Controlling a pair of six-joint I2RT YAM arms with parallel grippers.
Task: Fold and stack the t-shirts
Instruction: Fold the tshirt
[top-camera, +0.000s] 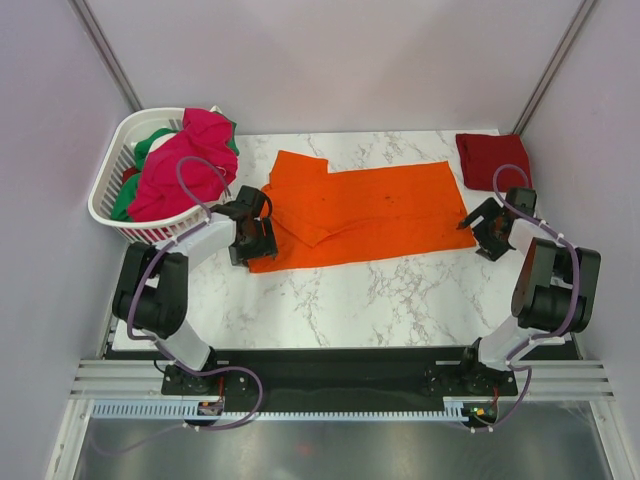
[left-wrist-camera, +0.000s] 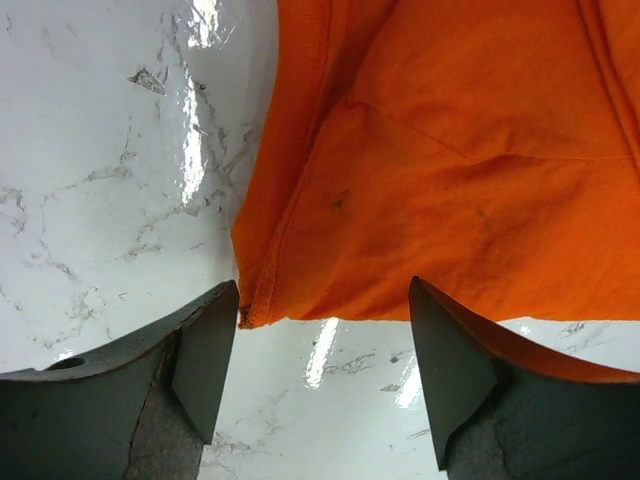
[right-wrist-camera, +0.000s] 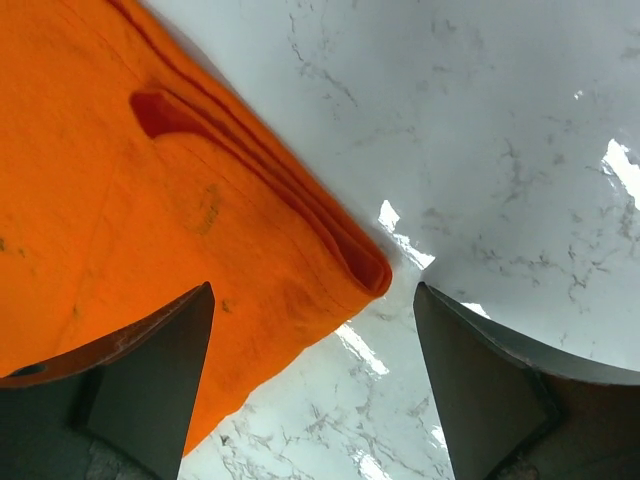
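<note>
The marble table (top-camera: 400, 290) is spanned by the orange t-shirt (top-camera: 370, 210), which is laid flat between the two tools, one sleeve sticking out at the back left and its length running from one tool to the other. The white basket (top-camera: 110, 190), behind and outboard of the left gripper (top-camera: 258, 238), is filled by the magenta t-shirt (top-camera: 185, 165) and the green t-shirt (top-camera: 150, 142). The dark red t-shirt (top-camera: 492, 158) is seen folded just beyond the right gripper (top-camera: 474, 222). Both tools are held low with jaws spread wide and nothing gripped. In the left wrist view the hemmed corner (left-wrist-camera: 250, 305) of the orange cloth is found just ahead of the inner face of the left finger (left-wrist-camera: 205, 350). In the right wrist view a doubled corner (right-wrist-camera: 365, 270) lies ahead between the jaws. The cloth can be judged light, limp and thin, likely to sag and slide on the glossy surface. It would best be pinched at these two end corners, all layers caught together, and lifted evenly so that the fold is kept square.
</note>
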